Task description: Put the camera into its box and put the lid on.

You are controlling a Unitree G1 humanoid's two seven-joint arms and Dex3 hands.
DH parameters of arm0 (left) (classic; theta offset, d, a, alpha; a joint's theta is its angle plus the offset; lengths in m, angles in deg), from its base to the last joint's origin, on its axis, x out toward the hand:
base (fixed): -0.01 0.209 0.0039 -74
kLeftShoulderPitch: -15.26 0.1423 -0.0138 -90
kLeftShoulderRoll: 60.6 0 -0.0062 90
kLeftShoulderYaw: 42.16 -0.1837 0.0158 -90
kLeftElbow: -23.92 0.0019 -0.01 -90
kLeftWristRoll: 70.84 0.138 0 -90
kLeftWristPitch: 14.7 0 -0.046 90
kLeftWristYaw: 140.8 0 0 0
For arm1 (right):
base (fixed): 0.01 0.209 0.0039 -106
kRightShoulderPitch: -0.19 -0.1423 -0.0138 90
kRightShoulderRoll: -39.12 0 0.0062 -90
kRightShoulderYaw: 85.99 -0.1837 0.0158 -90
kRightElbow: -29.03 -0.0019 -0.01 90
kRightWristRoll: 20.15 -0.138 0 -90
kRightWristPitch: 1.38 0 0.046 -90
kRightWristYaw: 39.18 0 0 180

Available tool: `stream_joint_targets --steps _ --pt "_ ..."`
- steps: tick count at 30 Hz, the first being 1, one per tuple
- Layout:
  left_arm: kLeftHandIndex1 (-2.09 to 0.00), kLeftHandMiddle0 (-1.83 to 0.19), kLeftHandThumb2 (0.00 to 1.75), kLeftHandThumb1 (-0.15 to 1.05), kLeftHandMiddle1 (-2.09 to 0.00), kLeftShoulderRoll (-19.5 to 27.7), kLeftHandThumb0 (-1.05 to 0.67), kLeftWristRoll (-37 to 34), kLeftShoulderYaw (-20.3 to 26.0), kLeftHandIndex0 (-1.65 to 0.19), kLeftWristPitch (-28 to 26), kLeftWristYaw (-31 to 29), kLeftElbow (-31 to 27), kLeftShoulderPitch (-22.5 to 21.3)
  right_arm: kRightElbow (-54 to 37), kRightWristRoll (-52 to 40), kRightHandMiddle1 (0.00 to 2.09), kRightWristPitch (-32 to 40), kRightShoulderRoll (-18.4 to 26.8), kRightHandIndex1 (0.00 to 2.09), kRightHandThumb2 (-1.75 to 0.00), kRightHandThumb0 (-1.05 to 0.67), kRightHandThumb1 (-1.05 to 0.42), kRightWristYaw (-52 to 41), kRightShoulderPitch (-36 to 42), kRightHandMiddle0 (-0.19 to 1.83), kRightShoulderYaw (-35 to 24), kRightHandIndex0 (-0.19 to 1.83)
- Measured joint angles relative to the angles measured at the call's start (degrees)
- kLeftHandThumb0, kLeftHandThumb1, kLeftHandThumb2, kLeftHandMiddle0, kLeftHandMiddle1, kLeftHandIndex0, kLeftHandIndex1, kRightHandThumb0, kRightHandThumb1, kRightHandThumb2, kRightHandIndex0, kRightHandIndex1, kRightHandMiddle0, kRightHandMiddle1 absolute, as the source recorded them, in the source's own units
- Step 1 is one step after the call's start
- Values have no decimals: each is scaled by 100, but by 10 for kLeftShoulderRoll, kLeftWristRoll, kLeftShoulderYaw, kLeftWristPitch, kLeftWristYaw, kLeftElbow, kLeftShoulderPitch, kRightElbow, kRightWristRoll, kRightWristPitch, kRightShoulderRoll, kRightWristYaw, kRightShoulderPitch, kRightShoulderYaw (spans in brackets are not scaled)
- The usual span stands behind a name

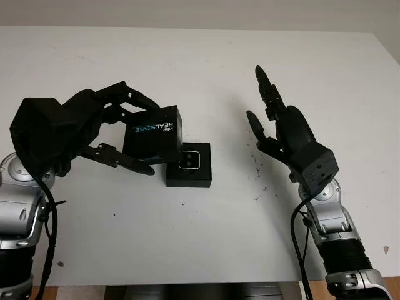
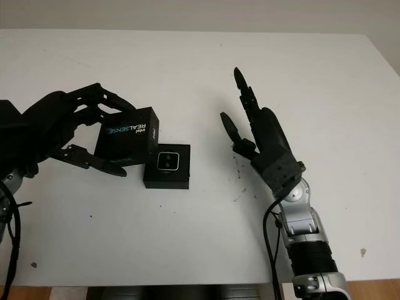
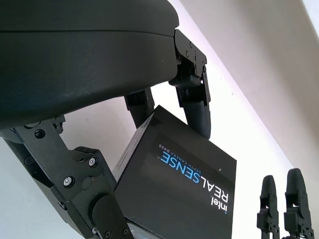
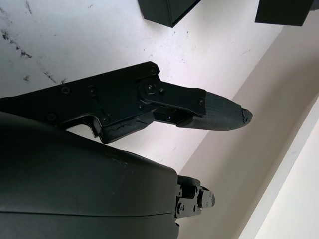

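Note:
My left hand (image 1: pixel 128 128) is shut on the black lid (image 1: pixel 152 134), printed "intel REALSENSE". It holds the lid tilted above the table, at the left edge of the open black box (image 1: pixel 189 165). The small camera (image 1: pixel 189 159) lies inside the box, its black, silver-rimmed face up. In the left wrist view the lid (image 3: pixel 179 186) sits between my fingers (image 3: pixel 197 107). My right hand (image 1: pixel 275 128) is open, raised above the table to the right of the box, apart from it. The box corner (image 4: pixel 167 10) shows in the right wrist view.
The white table (image 1: pixel 200 237) carries a few dark scuff marks (image 1: pixel 257 169) between the box and my right hand. Its right edge (image 1: pixel 387 56) runs diagonally at the far right, and its front edge lies near my arms.

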Motion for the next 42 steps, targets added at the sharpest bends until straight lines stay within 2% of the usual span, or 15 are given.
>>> stream_joint_targets --steps 7,18,29,42 --pt "-141 -42 6 95 -158 -1 -21 43 -30 -32 47 4 14 -8 0 -1 6 -2 -5 6 -60 -72 -105 0 0 -2 0 -2" --pt "-141 -34 6 97 -161 -9 -18 32 -39 -26 18 -16 26 -22 -2 -2 5 4 -5 5 -60 -73 -105 0 4 -3 0 -2" --pt "-142 -36 5 96 -161 -14 -22 42 -66 -29 13 -33 33 -26 -7 -1 6 8 -10 6 -59 -72 -105 0 5 -2 0 -1" --pt "-140 -31 6 97 -155 -19 -21 102 -106 -27 22 -19 35 -32 -23 2 6 19 -12 6 -60 -73 -105 1 12 -2 3 -1"
